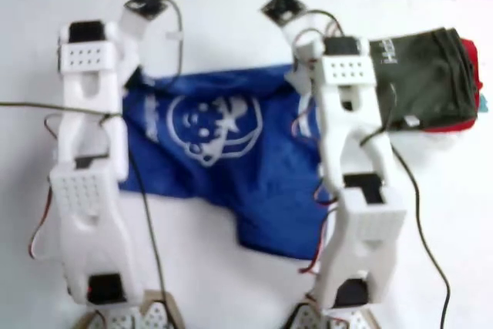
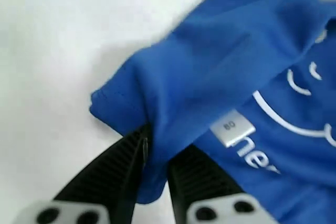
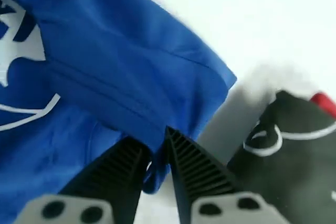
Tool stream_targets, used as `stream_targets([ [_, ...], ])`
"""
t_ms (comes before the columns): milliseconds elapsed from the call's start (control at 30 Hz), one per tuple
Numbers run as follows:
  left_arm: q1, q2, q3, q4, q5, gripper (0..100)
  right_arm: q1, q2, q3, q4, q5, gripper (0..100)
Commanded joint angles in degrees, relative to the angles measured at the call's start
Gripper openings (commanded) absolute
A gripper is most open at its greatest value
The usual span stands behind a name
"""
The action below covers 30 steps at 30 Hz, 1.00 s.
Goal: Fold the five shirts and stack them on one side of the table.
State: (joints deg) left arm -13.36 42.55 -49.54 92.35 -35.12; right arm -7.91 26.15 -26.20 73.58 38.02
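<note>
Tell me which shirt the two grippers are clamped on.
The blue shirt, spread mid-table: the left gripper and right gripper each pinch a corner. The dark green shirt and red shirt lie stacked, untouched.

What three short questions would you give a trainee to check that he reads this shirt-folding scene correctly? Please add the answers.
1. True or false: the blue shirt already lies on the folded stack.
2. Multiple choice: the top shirt of the folded stack is A) red, B) dark green, C) white.
3. Short answer: how many grippers are shut on the blue shirt?

Key:
1. False. It lies on the table, apart from the stack.
2. B.
3. Two. The left gripper and the right gripper each pinch an edge of it.
</note>
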Motion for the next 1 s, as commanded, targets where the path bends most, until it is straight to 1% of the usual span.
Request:
stream_targets([
  [0, -0.3, -7.6, -2.1, 6.0, 0.1, 2, 0.2, -8.4, -2.5, 6.7, -2.0, 1.8],
  [100, -0.4, -10.2, -1.6, 9.8, -1.1, 2, 0.1, -11.2, -2.5, 10.6, -2.4, 1.8],
  [200, -2.0, -12.8, 1.5, 10.0, -1.4, 2, 0.1, -13.9, -0.6, 15.0, -2.4, 1.8],
  [267, -2.7, -15.1, 6.1, 9.9, -1.7, 2, -0.2, -17.0, 4.2, 16.1, -2.4, 1.8],
  [333, -3.2, -17.8, 11.8, 9.8, -3.3, 2, -0.4, -21.7, 12.5, 14.0, -2.4, 1.8],
  [500, -4.4, -26.4, 27.2, 5.3, -4.4, 2, -0.7, -39.5, 39.9, 0.7, -2.4, 1.8],
  [600, -4.5, -32.6, 37.5, 2.6, -6.2, 2, -0.3, -49.8, 53.3, -3.2, -2.2, 1.8],
  [767, -4.7, -43.9, 55.4, -3.5, -8.7, 2, 1.5, -61.8, 64.4, -3.1, -2.0, 1.8],
  [967, -4.7, -54.9, 71.8, -9.3, -10.4, 2, 1.7, -70.2, 67.0, 4.7, -1.9, 1.8],
])
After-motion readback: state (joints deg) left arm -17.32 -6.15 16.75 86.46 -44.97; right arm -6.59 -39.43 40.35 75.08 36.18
